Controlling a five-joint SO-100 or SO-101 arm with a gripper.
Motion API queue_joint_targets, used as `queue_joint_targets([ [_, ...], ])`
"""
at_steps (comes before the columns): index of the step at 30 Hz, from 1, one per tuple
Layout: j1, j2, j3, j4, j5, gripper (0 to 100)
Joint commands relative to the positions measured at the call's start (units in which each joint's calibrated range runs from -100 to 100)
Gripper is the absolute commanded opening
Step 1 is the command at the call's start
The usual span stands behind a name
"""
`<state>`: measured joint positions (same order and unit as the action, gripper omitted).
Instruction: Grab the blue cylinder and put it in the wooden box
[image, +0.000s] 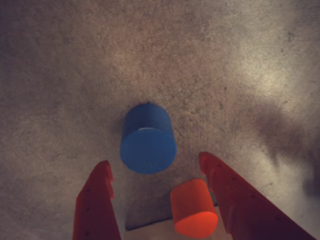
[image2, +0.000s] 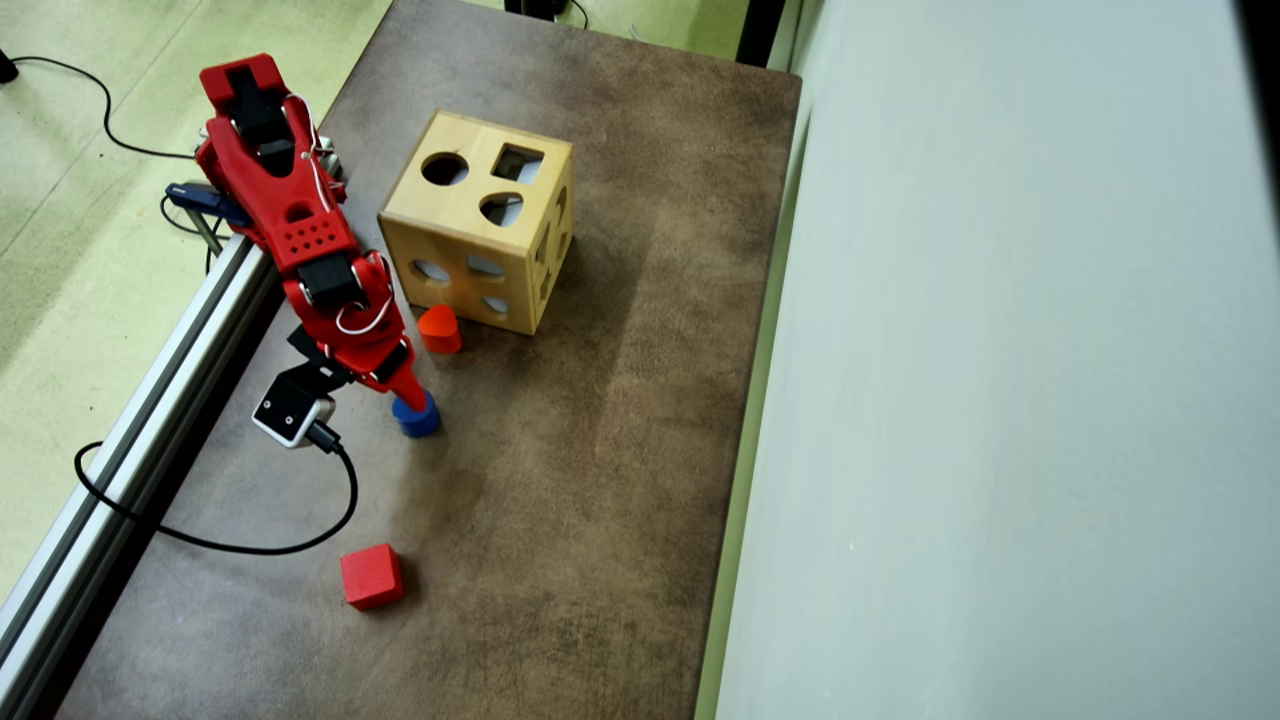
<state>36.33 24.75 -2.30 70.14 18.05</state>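
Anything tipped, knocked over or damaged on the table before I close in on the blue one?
Nothing stands out. The blue cylinder stands upright ahead of the open tool; the orange-red block sits beside the wooden box, and the red cube lies apart.

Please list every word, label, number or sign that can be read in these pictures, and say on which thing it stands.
None can be read in either view.
The wooden box, blue cylinder, orange-red block, red cube and claw bear no visible print.

Brown table (image2: 620, 400) bears wooden box (image2: 470, 250), blue cylinder (image2: 420, 418), red blocks (image2: 371, 577).
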Motion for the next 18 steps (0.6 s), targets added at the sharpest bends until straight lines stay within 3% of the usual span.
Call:
queue_joint_targets([
  [1, -0.4, -0.6, -0.8, -1.0, 0.2, 28],
  [18, -1.3, 4.0, -0.8, -3.4, 0.2, 28],
])
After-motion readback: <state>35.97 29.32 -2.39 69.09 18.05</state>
